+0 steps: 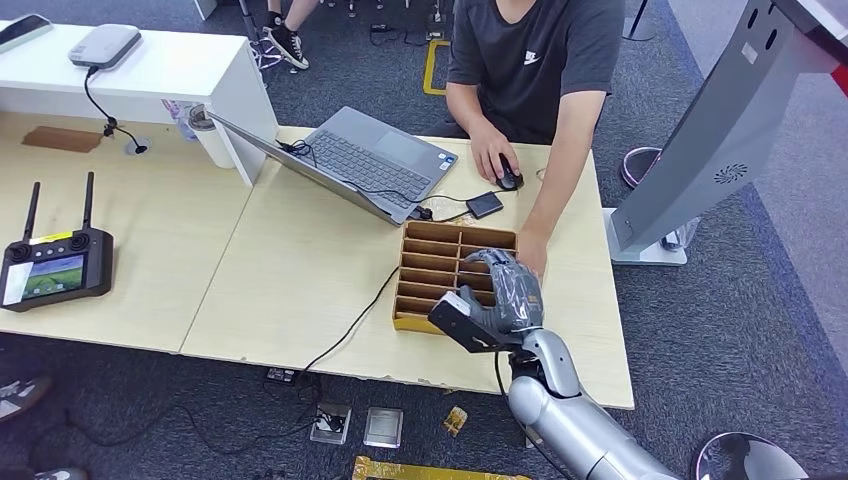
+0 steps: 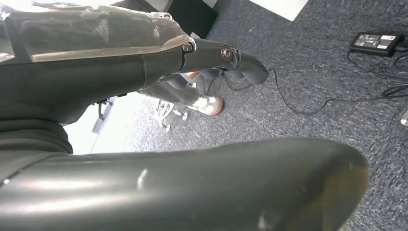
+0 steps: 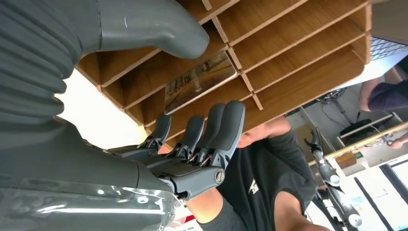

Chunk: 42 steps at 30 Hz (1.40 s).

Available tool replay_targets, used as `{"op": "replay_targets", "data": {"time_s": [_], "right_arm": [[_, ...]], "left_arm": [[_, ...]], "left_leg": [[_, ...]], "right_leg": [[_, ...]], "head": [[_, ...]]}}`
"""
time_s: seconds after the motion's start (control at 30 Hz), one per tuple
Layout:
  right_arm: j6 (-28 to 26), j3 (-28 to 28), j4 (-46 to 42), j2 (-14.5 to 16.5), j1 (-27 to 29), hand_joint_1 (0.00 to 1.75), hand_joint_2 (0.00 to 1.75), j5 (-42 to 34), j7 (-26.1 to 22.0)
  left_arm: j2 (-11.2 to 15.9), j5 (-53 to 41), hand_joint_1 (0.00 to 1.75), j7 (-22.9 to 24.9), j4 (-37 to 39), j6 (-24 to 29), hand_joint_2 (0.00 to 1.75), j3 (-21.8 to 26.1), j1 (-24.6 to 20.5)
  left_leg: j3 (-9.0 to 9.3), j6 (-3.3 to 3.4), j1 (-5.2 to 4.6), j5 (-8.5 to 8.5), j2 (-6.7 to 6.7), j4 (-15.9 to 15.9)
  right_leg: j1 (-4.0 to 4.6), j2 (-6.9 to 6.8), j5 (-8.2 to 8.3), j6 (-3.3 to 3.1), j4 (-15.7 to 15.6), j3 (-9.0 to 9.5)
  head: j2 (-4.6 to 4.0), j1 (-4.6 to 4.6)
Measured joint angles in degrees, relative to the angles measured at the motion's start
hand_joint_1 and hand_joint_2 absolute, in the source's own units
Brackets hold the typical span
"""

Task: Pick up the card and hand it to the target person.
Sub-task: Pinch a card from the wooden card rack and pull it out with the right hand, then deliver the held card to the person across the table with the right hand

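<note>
My right hand (image 1: 505,295) hovers over the near right part of a brown wooden slotted tray (image 1: 430,250) on the table. In the right wrist view the card (image 3: 199,79), printed with a picture, stands upright in one slot of the tray (image 3: 298,72). That hand (image 3: 183,144) is spread, thumb on one side of the card and fingers (image 3: 214,130) on the other, gripping nothing. A person in a dark T-shirt (image 1: 535,50) sits across the table, one hand at the tray's far right corner (image 1: 532,255). My left hand (image 2: 144,67) hangs over grey carpet, holding nothing.
An open grey laptop (image 1: 365,160) stands behind the tray, and the person's other hand rests on a mouse (image 1: 508,178). A black cable (image 1: 350,330) runs off the front edge left of the tray. A black remote controller (image 1: 52,268) lies far left.
</note>
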Motion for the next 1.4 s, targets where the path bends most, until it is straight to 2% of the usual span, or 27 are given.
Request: {"op": "replay_targets", "data": {"time_s": [0.13, 0.2, 0.27, 0.33, 0.87, 1.03, 1.17, 1.3, 1.4], "right_arm": [[-0.01, -0.01, 1.03, 0.14, -0.04, 0.92, 1.75, 0.11, 0.05], [-0.04, -0.01, 1.60, 0.28, -0.06, 1.12, 1.75, 0.21, 0.11], [-0.21, -0.02, 2.09, 0.36, -0.11, 1.52, 1.75, 0.34, 0.15], [-0.51, -0.05, 2.53, 0.40, -0.35, 1.75, 1.75, 0.43, 0.15], [-1.54, -0.21, 4.86, 1.01, -1.66, 1.75, 1.75, 0.43, -1.19], [-2.35, -1.51, 4.29, 1.20, -0.91, 1.75, 1.75, 3.36, -2.58], [-2.54, -5.59, -2.30, 1.12, 2.16, 1.75, 1.75, 6.98, -2.72], [-2.81, -8.98, -12.58, 0.37, 5.57, 1.75, 1.75, 8.64, -1.11], [-2.84, -10.79, -18.62, -0.10, 7.63, 1.75, 1.75, 8.93, -1.78]], "left_arm": [[-0.03, -0.20, 0.00, 0.00, 0.00, -0.13, 0.00, -0.03, -0.02], [-0.03, -0.27, 0.00, 0.00, 0.00, -0.16, 0.00, -0.05, -0.02], [-0.05, -0.33, 0.00, 0.00, 0.00, -0.18, 0.00, -0.05, -0.02], [-0.09, -0.42, 0.00, 0.00, 0.00, -0.25, 0.00, -0.07, -0.02], [-0.37, -1.24, 0.00, 0.01, 0.00, -0.67, 0.00, -0.98, -0.27], [-0.46, -1.36, 0.00, -0.01, 0.00, -0.72, 0.00, -1.01, -0.28], [-0.46, -1.44, 0.00, 0.01, 0.00, -0.96, 0.00, -1.01, -0.30], [-0.46, -1.47, 0.00, 0.01, 0.01, -1.03, 0.00, -0.99, -0.27], [-0.46, -1.46, 0.00, 0.01, 0.00, -1.02, 0.00, -0.97, -0.24]], "left_leg": [[0.00, 0.00, 0.00, 0.00, 0.00, 0.00], [0.01, 0.00, 0.00, 0.00, 0.00, 0.00], [0.00, 0.00, 0.00, 0.00, 0.00, 0.00], [0.01, 0.00, 0.00, 0.00, 0.00, 0.00], [0.03, 0.00, 0.00, 0.00, 0.00, 0.00], [0.03, 0.00, 0.00, 0.01, 0.00, 0.00], [0.01, 0.00, 0.00, 0.01, 0.00, 0.00], [0.00, -0.01, 0.00, -0.01, 0.01, 0.00], [0.01, -0.01, 0.00, -0.01, 0.01, 0.00]], "right_leg": [[0.00, 0.00, 0.00, 0.00, 0.00, 0.00], [0.00, 0.00, 0.00, 0.00, 0.00, 0.00], [0.00, 0.00, 0.00, 0.00, 0.00, 0.00], [0.00, 0.00, 0.00, 0.00, 0.00, 0.00], [0.00, 0.00, 0.00, 0.00, 0.00, 0.01], [0.00, 0.00, 0.00, 0.00, 0.00, 0.01], [0.00, 0.00, 0.00, 0.00, 0.00, -0.01], [0.00, 0.03, -0.01, 0.00, 0.00, -0.03], [0.00, 0.03, -0.01, -0.01, -0.01, -0.03]], "head": [[0.00, 0.02], [0.00, -0.01], [0.00, -0.02], [0.00, -0.04], [0.00, -0.02], [0.00, 0.00], [0.00, -0.01], [0.00, 0.04], [0.00, 0.02]]}}
